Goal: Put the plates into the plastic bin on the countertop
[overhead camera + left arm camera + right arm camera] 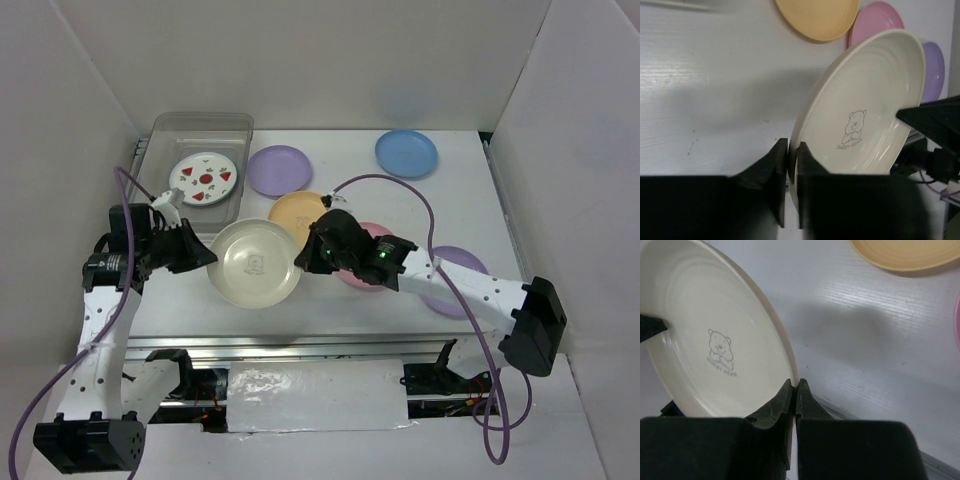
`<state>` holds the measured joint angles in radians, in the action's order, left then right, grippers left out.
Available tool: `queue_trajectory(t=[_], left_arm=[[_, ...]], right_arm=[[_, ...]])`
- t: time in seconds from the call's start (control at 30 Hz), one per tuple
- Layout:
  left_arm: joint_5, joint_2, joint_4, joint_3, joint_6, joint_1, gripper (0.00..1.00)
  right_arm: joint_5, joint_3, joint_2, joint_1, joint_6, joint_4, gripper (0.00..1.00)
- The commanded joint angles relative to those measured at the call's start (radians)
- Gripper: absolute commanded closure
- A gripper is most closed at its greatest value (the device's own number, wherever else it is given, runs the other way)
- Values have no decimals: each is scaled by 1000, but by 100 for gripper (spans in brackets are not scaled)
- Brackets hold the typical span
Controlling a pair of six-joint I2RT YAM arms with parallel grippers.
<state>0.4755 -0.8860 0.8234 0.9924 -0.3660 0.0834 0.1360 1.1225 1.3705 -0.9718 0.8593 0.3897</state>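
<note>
From above, the cream plate (254, 263) hangs between the two arms. The left gripper (208, 256) grips its left rim and the right gripper (304, 258) its right rim. The plastic bin (167, 132) stands on the countertop (330, 312) beyond the cream plate and to its left. The fruit-print plate (203, 178) lies flat inside the bin. A lilac plate (279, 170) sits beyond the cream plate, and the yellow-orange plate (297, 211) is just past its far right rim. The pink plate (372, 232) and a second lilac plate (462, 262) lie to its right, both partly under the right arm. The blue plate (406, 153) is far off to its right rear.

The left wrist view shows the left gripper's two black fingers (774, 165) clamped on the cream plate's rim, one on each face. The plate is tilted, with its bear print facing the camera. The yellow-orange, pink and lilac plates show past its upper edge.

In the right wrist view, the right gripper's fingers (808, 402) are pressed together on the opposite rim of the cream plate. The yellow-orange plate lies beyond.
</note>
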Motion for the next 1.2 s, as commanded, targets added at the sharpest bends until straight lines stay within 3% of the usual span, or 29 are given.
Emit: queue_trajectory(t=[0.0,0.03,0.07,0.1,0.13,0.4,0.5,0.7,0.8,0.97,1.17], left_arm=[[-43,-27,-41,18,3,-4,99],[-52,-33,-43,23,-2,-4,100],[-72,-53,-47,38,-10,-2,100],[-86,-62,-70,44,-43,-2,100],[-101,-70,-90,51,-68,-4,100],[-469,-348,-242,270,-396,47,100],[-551,-555,-250,426,-451,65,100],[-653,-1058,-141,929,-456,73,100],[-690,-1187,-103,1046,-478,88,100],[-715,-1254,-89,1063,-516,99,100],[-729,-1274,-124,976,-531,108,100]], right_arm=[[-1,56,-33,4,-13,-9,100],[2,54,-34,7,-13,-11,94],[8,42,-39,8,-8,-14,45],[28,30,-59,19,6,-14,19],[33,13,-74,31,12,-17,0],[-33,-291,-442,225,44,-63,0],[-52,-323,-533,263,20,-11,0],[-130,-328,-625,272,-29,28,0],[-154,-322,-639,246,-40,29,0],[-150,-314,-666,194,-51,28,0],[-139,-283,-646,162,-63,34,0]])
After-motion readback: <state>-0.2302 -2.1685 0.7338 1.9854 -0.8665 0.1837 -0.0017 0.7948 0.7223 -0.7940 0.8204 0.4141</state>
